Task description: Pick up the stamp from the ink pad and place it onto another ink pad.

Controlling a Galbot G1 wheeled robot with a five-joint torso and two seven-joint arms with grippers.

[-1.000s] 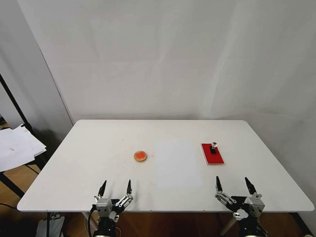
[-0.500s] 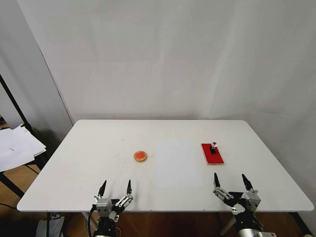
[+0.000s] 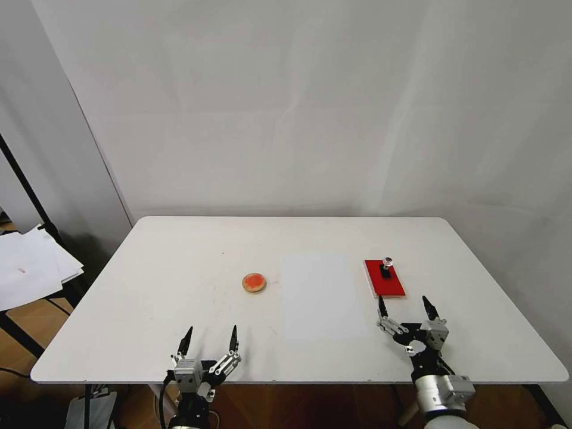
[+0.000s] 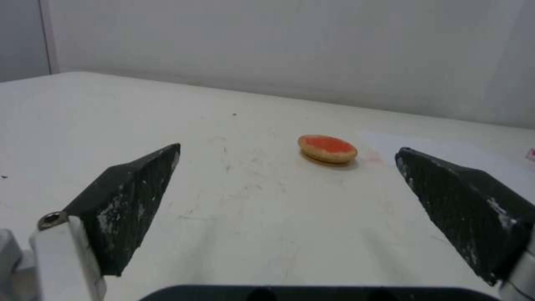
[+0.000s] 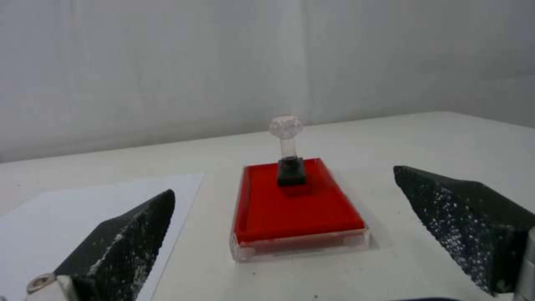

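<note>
Standing on the ink pad [image 5: 298, 209], the stamp [image 5: 290, 161] shows a hazy knob.

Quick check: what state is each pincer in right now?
Left pincer: open, holding nothing.
Right pincer: open, holding nothing, just short of the ink pad.

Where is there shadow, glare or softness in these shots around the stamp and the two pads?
Head view: even light, faint shadows, and the stamp is small yet distinct on the red ink pad. Right wrist view: the stamp's clear knob blends into the pale wall, and the open right gripper has soft fingertips. Left wrist view: a thin shadow sits under the round pad, between the open left gripper fingers.
</note>
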